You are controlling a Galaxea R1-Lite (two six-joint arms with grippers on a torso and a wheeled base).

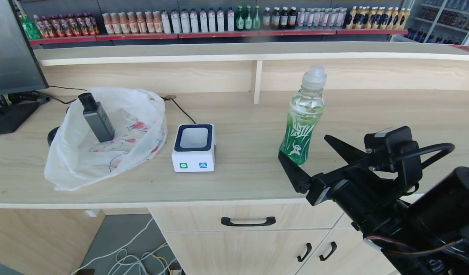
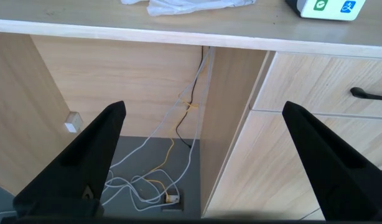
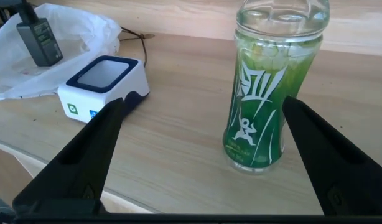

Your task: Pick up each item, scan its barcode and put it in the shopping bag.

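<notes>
A green drink bottle [image 1: 304, 118] with a clear cap stands upright on the wooden counter [image 1: 238, 179], right of centre. My right gripper [image 1: 312, 158] is open just in front of it, fingers spread to either side of the bottle; the right wrist view shows the bottle [image 3: 259, 99] between the two fingers, untouched. A white scanner box [image 1: 193, 147] with a dark-framed window sits mid-counter. To its left lies the white plastic shopping bag [image 1: 104, 137], mouth open. A dark grey bottle leans in the bag. My left gripper [image 2: 203, 162] hangs open in front of the counter edge, holding nothing.
A monitor [image 1: 13, 49] and its stand occupy the far left of the counter. A raised wooden ledge [image 1: 257, 57] runs along the back. Drawers with black handles [image 1: 248, 221] are under the counter, and loose cables [image 2: 160, 180] lie on the floor.
</notes>
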